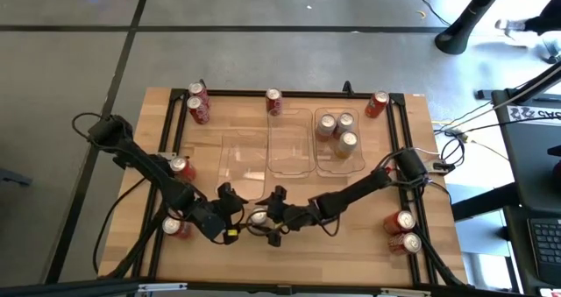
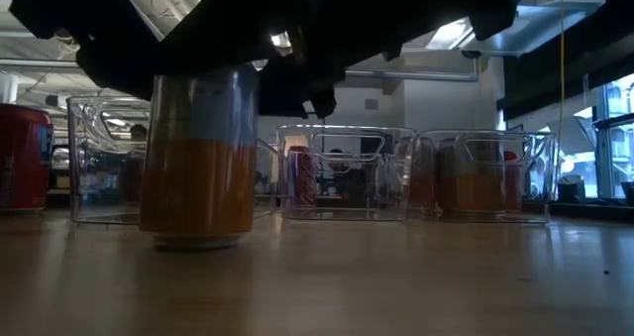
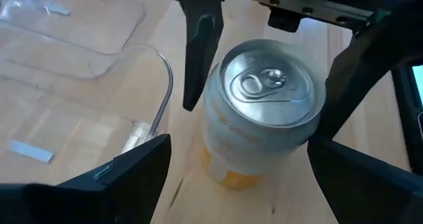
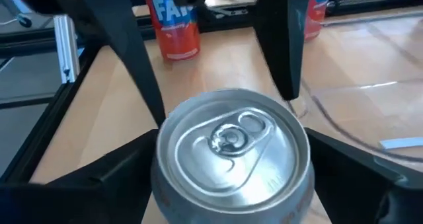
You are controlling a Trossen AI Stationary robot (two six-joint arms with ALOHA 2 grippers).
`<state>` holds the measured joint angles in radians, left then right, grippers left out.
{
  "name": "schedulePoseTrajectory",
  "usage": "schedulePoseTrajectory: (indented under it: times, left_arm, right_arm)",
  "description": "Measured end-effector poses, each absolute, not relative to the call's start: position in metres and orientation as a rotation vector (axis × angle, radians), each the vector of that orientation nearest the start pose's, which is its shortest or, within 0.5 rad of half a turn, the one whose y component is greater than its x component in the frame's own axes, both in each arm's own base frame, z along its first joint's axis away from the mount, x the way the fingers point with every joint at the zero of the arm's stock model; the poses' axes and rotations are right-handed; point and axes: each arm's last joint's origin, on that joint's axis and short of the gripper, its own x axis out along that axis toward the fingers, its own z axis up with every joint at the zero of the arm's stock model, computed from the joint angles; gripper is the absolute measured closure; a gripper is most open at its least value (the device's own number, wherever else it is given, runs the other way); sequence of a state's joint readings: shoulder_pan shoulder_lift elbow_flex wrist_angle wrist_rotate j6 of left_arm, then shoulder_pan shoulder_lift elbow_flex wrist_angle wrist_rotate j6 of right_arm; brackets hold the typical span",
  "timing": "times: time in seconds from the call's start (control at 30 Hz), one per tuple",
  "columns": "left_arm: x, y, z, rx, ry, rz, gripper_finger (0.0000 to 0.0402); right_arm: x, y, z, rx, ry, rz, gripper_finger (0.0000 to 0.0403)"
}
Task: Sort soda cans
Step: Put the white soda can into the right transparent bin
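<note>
Left to right: five red cans (image 1: 198, 102) loose on counter (image 1: 368, 236), left tray (image 1: 243, 166) and middle tray (image 1: 291, 144) empty, three gold cans (image 1: 337, 129) in right tray (image 1: 351, 164), three red loose right. Fourth gold can (image 1: 259, 217) upright at front centre, flanked by left end effector (image 1: 233, 211) and right end effector (image 1: 279, 216), both spread, neither pinching. Roughly a quarter done.

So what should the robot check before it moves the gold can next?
1. Gold can standing upright on the table: ok.
2. Only one gripper should hold it: not ok; both the left gripper and right gripper straddle it.
3. Fingers closed firmly on the can: not ok; both look wide around it.
4. Tray with gold cans has room: ok, three cans inside, space left.
5. Middle tray out of the way: ok, it lies behind the can.
</note>
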<state>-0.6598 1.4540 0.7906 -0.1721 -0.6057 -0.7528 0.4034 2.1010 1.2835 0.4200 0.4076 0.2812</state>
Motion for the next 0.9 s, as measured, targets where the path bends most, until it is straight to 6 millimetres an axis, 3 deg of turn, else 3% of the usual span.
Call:
schedulePoseTrajectory:
  times: [0.2,0.37,0.67,0.9]
  left_arm:
    - [0.23,-0.16,0.194,-0.231,0.651,0.183,0.0057]
    - [0.225,-0.161,0.206,-0.275,0.626,0.153,0.0057]
    - [0.213,-0.16,0.223,-0.298,0.596,0.119,0.0057]
    - [0.212,-0.16,0.224,-0.297,0.59,0.118,0.0057]
  right_arm:
    - [0.42,0.166,0.157,0.115,0.356,-0.081,0.0109]
    - [0.416,0.166,0.165,0.115,0.365,-0.091,0.0113]
    - [0.38,0.161,0.236,0.117,0.423,-0.099,0.0113]
    - [0.332,0.129,0.301,0.128,0.457,-0.234,0.0113]
